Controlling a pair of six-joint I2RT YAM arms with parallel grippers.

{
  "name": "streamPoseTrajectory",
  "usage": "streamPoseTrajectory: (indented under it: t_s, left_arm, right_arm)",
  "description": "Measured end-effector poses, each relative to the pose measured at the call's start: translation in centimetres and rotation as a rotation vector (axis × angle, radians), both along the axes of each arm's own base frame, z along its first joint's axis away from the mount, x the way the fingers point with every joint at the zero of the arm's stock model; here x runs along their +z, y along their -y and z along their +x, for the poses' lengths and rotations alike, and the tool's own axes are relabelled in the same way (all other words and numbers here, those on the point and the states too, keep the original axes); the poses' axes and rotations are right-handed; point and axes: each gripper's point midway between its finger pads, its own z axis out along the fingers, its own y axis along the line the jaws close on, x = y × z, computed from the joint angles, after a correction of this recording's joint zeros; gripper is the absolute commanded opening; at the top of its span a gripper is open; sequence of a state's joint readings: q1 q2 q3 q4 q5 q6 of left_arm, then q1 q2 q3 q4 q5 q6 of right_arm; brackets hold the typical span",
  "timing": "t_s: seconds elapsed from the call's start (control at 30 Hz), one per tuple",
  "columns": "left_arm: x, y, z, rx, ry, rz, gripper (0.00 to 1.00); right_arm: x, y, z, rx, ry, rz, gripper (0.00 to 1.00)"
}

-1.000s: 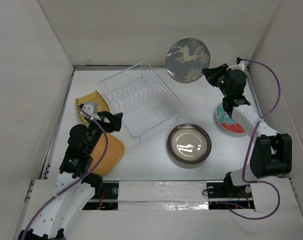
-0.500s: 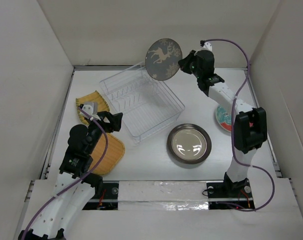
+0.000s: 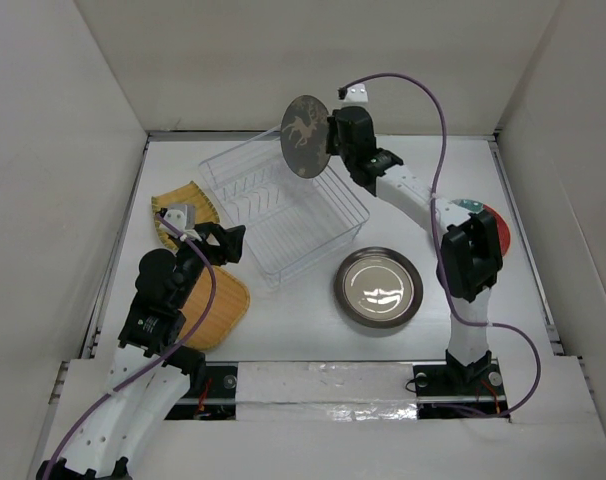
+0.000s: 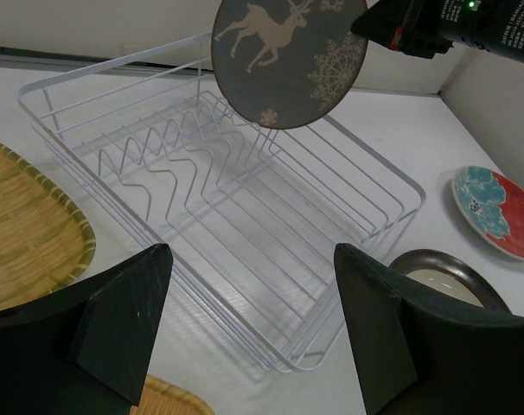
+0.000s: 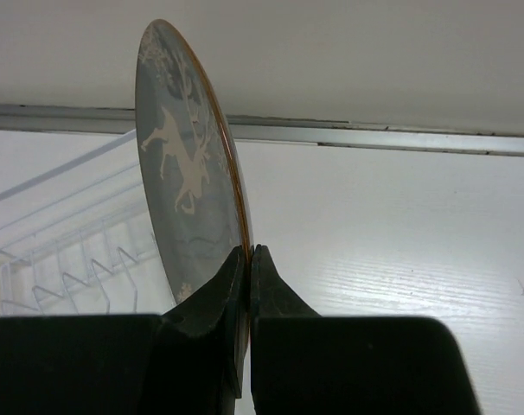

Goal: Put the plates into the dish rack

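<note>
My right gripper [image 3: 330, 140] is shut on the edge of the dark round plate [image 3: 305, 135] with a pale deer motif and holds it upright above the far edge of the clear dish rack [image 3: 283, 200]. The plate [image 5: 188, 164] shows edge-on between the closed fingers [image 5: 247, 259]. It also hangs over the rack [image 4: 219, 199] in the left wrist view [image 4: 288, 56]. My left gripper [image 3: 223, 243] is open and empty at the rack's near left corner [image 4: 249, 298]. The shiny silver plate [image 3: 379, 288] lies to the right of the rack. The red plate with teal flowers [image 3: 488, 216] is half hidden behind my right arm.
A fan-shaped ribbed yellow plate [image 3: 183, 205] lies left of the rack. A round ribbed yellow plate [image 3: 218, 305] lies under my left arm. White walls close in the table on the left, back and right.
My right gripper has carried the dark plate leftward from the back right to above the rack's far edge. This has uncovered part of the red plate. My left arm has not moved.
</note>
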State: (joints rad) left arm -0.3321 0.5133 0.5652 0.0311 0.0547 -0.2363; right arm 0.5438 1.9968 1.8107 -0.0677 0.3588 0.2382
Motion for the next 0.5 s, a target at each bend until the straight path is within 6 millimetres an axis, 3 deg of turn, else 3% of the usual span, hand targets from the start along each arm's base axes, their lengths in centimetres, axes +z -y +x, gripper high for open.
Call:
streamPoseTrajectory:
  t_s: [0.23, 0.5]
  left_arm:
    - [0.0, 0.0, 0.0, 0.0, 0.001, 0.0, 0.73]
    - [0.0, 0.0, 0.0, 0.0, 0.001, 0.0, 0.73]
  right_arm:
    - [0.9, -2.0, -0.8, -0.03, 0.065, -0.187, 0.0]
    - [-1.1, -4.8, -1.4, -0.026, 0.089, -0.362, 0.0]
